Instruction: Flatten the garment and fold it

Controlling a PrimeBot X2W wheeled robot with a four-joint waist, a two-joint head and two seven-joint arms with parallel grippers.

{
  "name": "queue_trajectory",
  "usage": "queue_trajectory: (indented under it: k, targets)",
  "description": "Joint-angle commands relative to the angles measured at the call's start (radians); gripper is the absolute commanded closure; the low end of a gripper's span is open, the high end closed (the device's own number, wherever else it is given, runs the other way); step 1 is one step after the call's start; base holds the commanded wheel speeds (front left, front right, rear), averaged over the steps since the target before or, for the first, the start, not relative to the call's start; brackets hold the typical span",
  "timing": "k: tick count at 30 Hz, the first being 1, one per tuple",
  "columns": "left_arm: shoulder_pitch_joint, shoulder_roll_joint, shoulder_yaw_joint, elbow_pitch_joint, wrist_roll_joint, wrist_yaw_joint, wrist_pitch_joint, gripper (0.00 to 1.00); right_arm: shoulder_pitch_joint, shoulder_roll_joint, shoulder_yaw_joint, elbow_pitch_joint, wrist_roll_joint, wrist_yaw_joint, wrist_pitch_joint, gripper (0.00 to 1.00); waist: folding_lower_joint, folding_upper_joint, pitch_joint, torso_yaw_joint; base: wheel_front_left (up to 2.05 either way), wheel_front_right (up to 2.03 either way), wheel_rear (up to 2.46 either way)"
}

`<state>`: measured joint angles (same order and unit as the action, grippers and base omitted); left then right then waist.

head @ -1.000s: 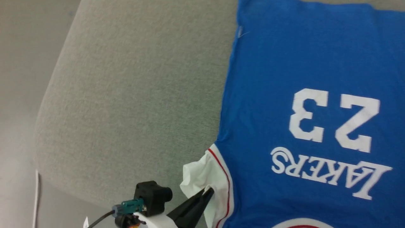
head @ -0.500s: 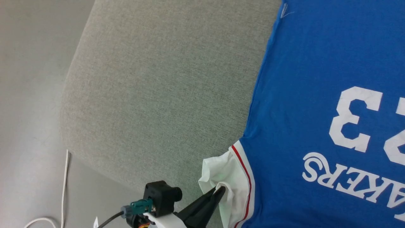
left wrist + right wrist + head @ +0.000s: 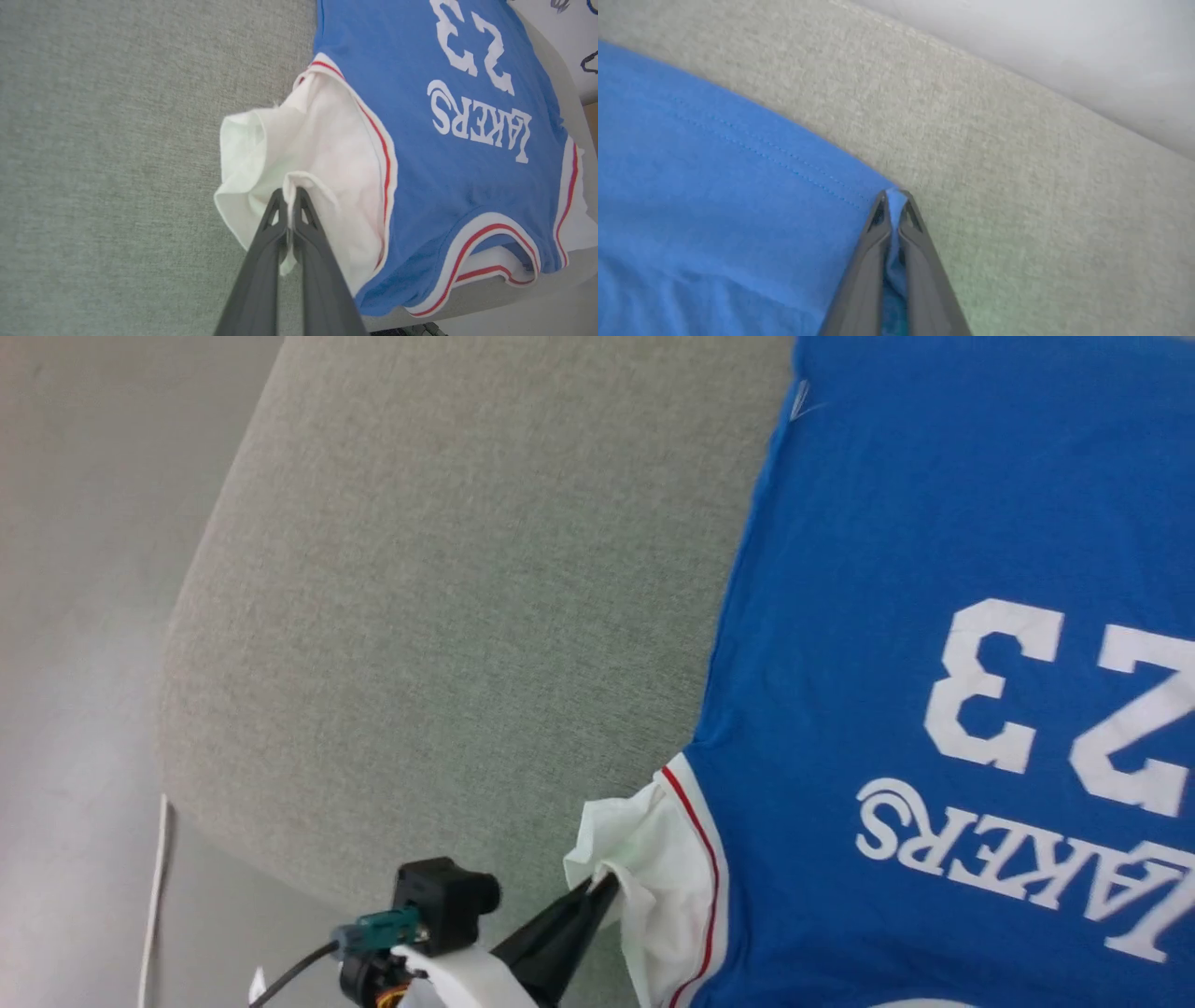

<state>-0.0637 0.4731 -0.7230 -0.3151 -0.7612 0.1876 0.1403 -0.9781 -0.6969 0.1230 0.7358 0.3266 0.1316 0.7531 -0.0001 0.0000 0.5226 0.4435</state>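
Lying rightward, the garment (image 3: 934,523) is clamped at sleeve (image 3: 322,135) by left end effector (image 3: 289,192), at hem (image 3: 784,161) by right end effector (image 3: 893,193).

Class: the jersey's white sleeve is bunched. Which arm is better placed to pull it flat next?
Likely left. The left tool is shut on the garment at its white sleeve, so it can draw it outward; the right tool pinches a blue hem corner.
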Motion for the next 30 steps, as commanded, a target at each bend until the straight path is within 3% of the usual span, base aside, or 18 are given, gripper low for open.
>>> queue_trajectory:
  k: [1,8,13,17,21,30]
  targets:
    - [0.0,0.005,0.009,0.003,-0.006,0.008,-0.002,1.0,0.083,-0.001,0.017,0.048,-0.001,-0.001,0.022,1.0,0.0001,0.0,-0.098,-0.093,0.0,0.0,0.0]
    - [0.047,0.044,0.055,0.021,-0.045,0.035,-0.004,1.0,0.256,0.026,0.07,-0.012,0.107,-0.001,-0.015,1.0,0.0001,0.0,-0.248,-0.229,0.0,0.0,0.0]
    - [0.078,0.066,0.085,0.025,-0.069,0.053,-0.011,1.0,0.425,-0.014,0.057,-0.129,0.201,-0.001,-0.003,1.0,0.0001,0.0,-0.319,-0.305,0.0,0.0,0.0]
    - [0.103,0.081,0.11,0.029,-0.086,0.067,-0.021,1.0,0.584,-0.05,-0.012,-0.261,0.246,-0.001,0.04,1.0,0.0001,0.0,-0.355,-0.351,0.0,0.0,0.0]
    - [0.126,0.089,0.127,0.032,-0.097,0.075,-0.035,1.0,0.764,-0.044,-0.134,-0.422,0.272,-0.001,0.101,1.0,0.0001,0.0,-0.378,-0.381,0.0,0.0,0.0]
    - [0.135,0.082,0.154,0.055,-0.092,0.086,-0.088,1.0,1.165,0.128,-0.395,-0.736,0.191,-0.001,0.312,1.0,0.0001,0.0,-0.398,-0.387,0.0,0.0,0.0]
